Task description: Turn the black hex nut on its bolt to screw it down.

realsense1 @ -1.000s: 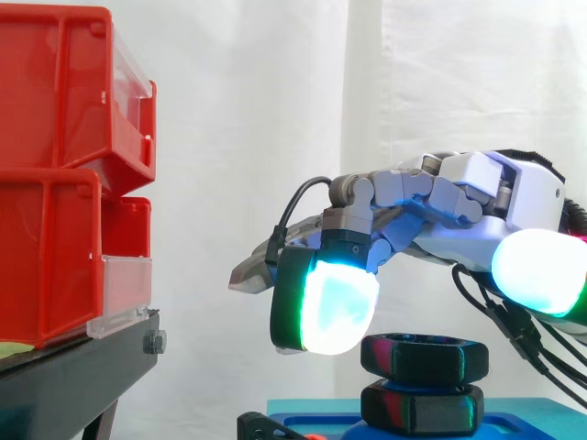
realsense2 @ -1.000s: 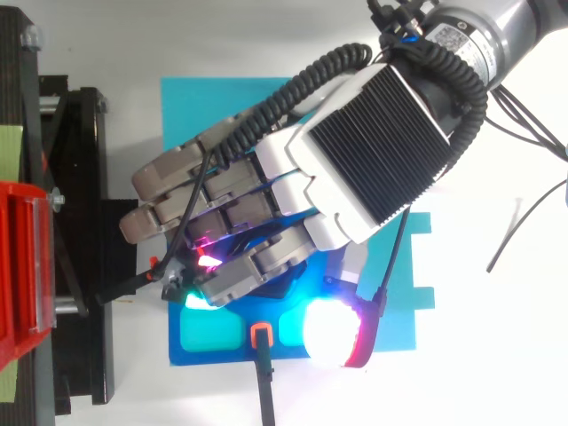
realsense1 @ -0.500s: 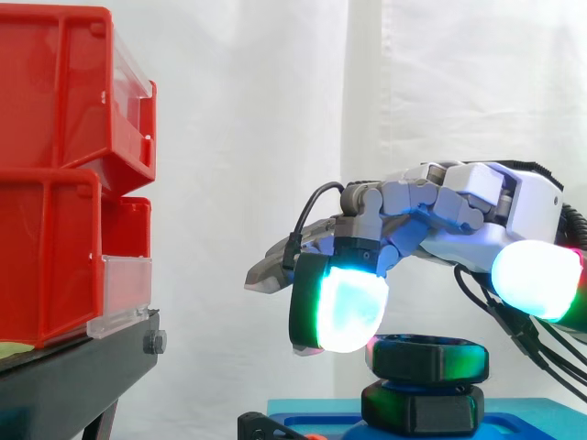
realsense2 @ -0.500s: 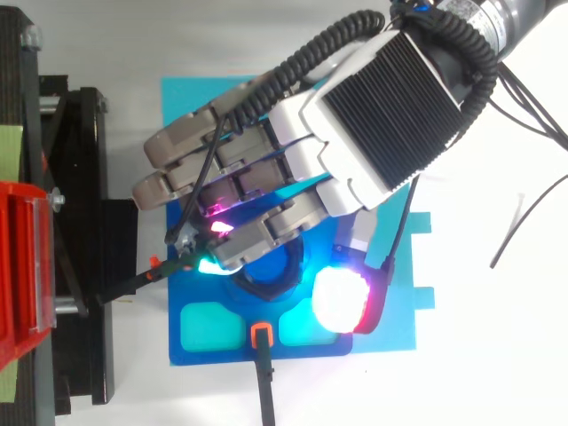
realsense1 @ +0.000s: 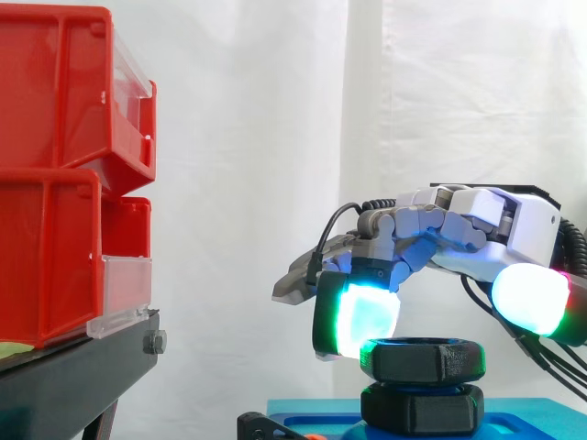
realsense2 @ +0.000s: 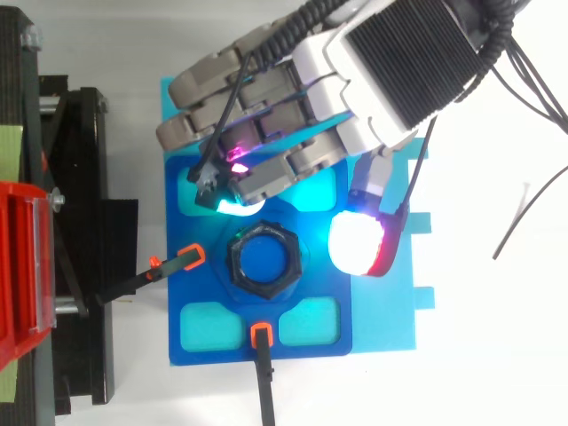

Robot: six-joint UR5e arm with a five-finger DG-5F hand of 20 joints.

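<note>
At the left, red bins [realsense1: 64, 174] sat stacked on the black stand [realsense1: 78, 367]. To their right, on the blue fixture plate [realsense2: 209, 288], the black hex nut [realsense2: 264, 264] stood free at the plate's middle, stacked in the side view over a second black hex piece [realsense1: 422, 408]. The hand [realsense2: 399, 53] hovered above the nut's far side, fingers loosely spread and holding nothing. A cyan-green fingertip [realsense1: 356, 316] was just beside the nut's far-left edge, and the white-glowing thumb pad [realsense2: 358, 244] was to its right, apart.
</note>
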